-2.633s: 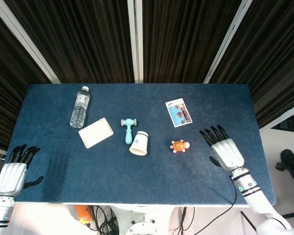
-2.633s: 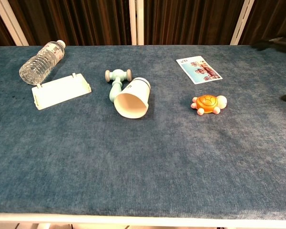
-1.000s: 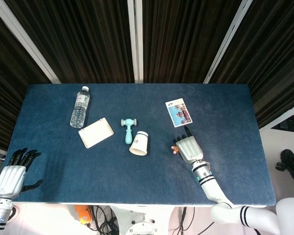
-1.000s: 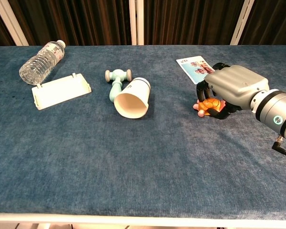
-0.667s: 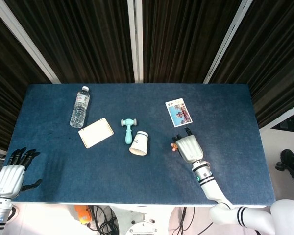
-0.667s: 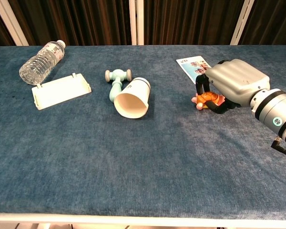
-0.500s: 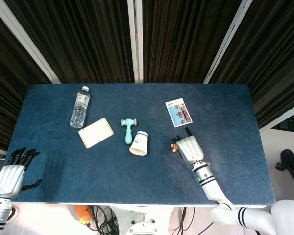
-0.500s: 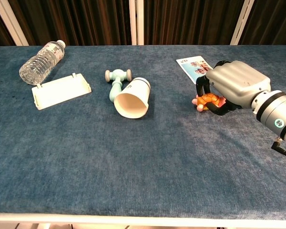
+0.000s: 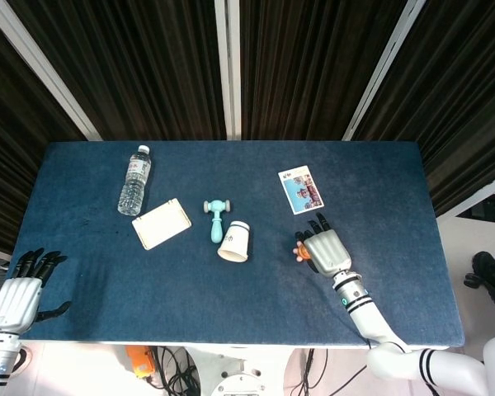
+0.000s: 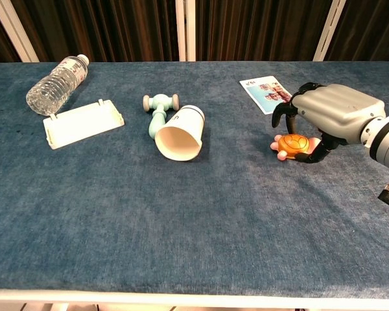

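From the head view, the blue felt-like bench (image 9: pixel 231 305) runs wide and bare along its near half, with dark ribbed curtains behind its far edge. The right hand (image 9: pixel 327 252) sits right of centre, its dark fingers (image 9: pixel 315 224) spread over the small orange turtle (image 9: pixel 300 249), most of which is hidden under the palm. The left hand (image 9: pixel 18 297) rests at the near left corner, partly off the bench edge, fingers apart and holding nothing. A clear plastic bottle (image 9: pixel 134 180) lies near the far left, a flat cream box (image 9: pixel 161 223) just beside it, then a teal hammer-shaped toy (image 9: pixel 217 218) and a paper cup (image 9: pixel 233 241) on its side, touching or nearly so. A glossy card (image 9: pixel 301 190) lies beyond the right hand. In the chest view, the right hand (image 10: pixel 329 116) arches over the turtle (image 10: pixel 292 145), which sits on the bench; the curved fingers (image 10: pixel 282 113) hang above and around it, and whether they grip it cannot be told. The cup (image 10: pixel 179 133) shows its open mouth. The right wrist is cut off at the frame edge, and the left hand is out of sight here.
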